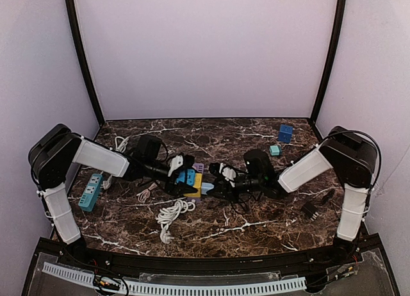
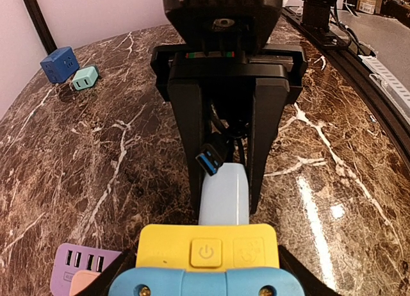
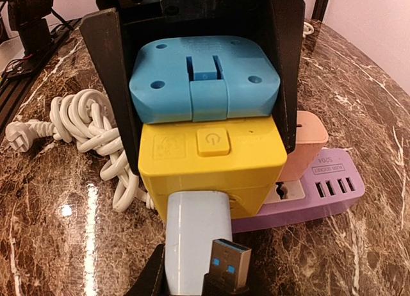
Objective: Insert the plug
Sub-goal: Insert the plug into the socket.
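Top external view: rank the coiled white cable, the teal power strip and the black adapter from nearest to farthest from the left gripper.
From the left gripper:
1. coiled white cable, just nearer the bases.
2. teal power strip, at the left edge.
3. black adapter, far right, by the right arm.

Both arms reach inward from the near corners and meet over the middle of the table. The left arm [image 1: 99, 158] rises at the shoulder, its forearm stretched low toward the right. The right arm [image 1: 307, 170] mirrors it, forearm stretched low toward the left. The two wrists lie nearly level and face each other head-on. The left gripper [image 1: 182, 177] has its fingers [image 3: 118, 84] clamped on the sides of a blue socket block [image 3: 205, 78]. The right gripper [image 1: 221, 180] sits just opposite, its own fingers [image 2: 186, 136] narrow and parallel, pressed against a charger [image 2: 223, 193] between them.
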